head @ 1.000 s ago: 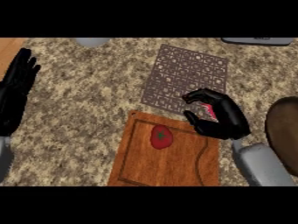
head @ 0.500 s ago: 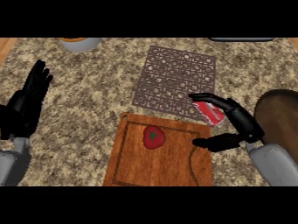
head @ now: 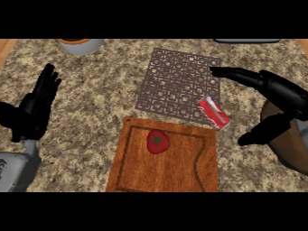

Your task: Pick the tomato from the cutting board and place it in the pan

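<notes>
On cutting board [head: 183,173], tomato [head: 158,141], pan [head: 301,155] at right

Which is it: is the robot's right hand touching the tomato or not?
Apart. The head view shows the open right hand off to the side, with bare cutting board and counter plainly between it and the tomato.

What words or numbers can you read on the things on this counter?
No text can be read anywhere in the head view.
The red can has pale markings, too blurred to read.
The cutting board, the tomato and the patterned mat show no writing.
</notes>
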Motion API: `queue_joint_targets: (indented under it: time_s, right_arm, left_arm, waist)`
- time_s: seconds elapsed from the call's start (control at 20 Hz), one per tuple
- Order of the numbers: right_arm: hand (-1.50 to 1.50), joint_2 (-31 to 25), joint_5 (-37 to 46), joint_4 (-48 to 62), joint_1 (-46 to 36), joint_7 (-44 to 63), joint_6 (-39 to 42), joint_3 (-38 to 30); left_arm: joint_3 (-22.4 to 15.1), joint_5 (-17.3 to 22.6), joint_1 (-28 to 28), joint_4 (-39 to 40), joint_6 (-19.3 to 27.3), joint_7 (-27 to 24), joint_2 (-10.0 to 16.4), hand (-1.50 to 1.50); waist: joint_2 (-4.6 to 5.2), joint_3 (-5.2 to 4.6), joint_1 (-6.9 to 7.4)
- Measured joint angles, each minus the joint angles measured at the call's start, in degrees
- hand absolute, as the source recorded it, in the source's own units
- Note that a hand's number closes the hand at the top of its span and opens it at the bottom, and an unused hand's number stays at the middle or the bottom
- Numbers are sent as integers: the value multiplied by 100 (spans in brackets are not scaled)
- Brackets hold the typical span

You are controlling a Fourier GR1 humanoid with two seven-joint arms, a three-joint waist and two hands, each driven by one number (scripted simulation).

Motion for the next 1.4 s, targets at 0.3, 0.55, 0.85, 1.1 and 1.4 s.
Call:
queue_joint_targets:
  time_s: [0.3,0.55,0.85,1.1,1.4]
  right_arm:
    - [-150,185,4,-575,-738,1366,495,-34]
    - [-150,741,236,-751,-1139,2084,691,26]
    - [-150,1418,110,-1000,-1159,2683,1050,237]
    - [-150,1753,250,-1354,-989,3152,1309,385]
    - [-150,2221,846,-1182,-880,3509,1319,554]
  left_arm:
    - [54,-93,53,48,-91,-62,-88,0]
    - [140,-212,19,-2,-119,22,-169,0]
    - [242,-312,11,-10,-186,49,-236,0]
    - [307,-362,99,-67,-281,40,-335,0]
    - [460,-440,44,56,-447,0,-357,0]
  waist:
    - [4,4,42]
    - [9,6,57]
    - [10,9,53]
    - [8,8,44]
    - [14,10,46]
